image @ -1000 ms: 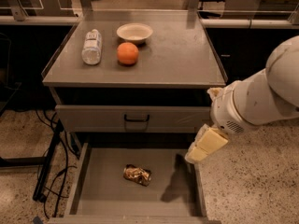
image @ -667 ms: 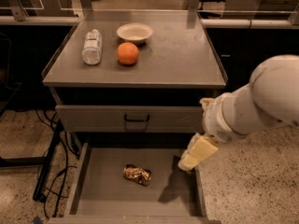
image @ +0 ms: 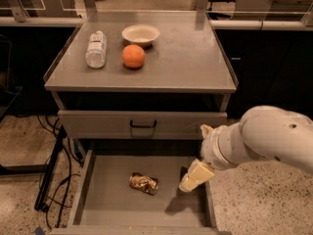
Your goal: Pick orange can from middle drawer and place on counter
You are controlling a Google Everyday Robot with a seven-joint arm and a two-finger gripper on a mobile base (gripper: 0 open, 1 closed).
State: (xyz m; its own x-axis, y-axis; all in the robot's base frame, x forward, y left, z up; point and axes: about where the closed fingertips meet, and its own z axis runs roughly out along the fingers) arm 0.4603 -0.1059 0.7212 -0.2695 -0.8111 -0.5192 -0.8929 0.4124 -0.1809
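Now: gripper low over the drawer, can not yet grasped

Whether the gripper [image: 194, 177] is spread or closed cannot be told. It hangs above the middle drawer [image: 105, 199], close to the right wall. The orange can [image: 144, 183] lies on the drawer floor at its nine o'clock, apart. Likely risks: the wrist clips that wall on descent, or the crinkled foil skids aside. At twelve o'clock, the worktop [image: 186, 62] bears a bottle [image: 96, 49], fruit [image: 133, 56] and bowl [image: 141, 34].

Arm [image: 264, 138] from R — gripper [image: 195, 176] angled down-left, low.
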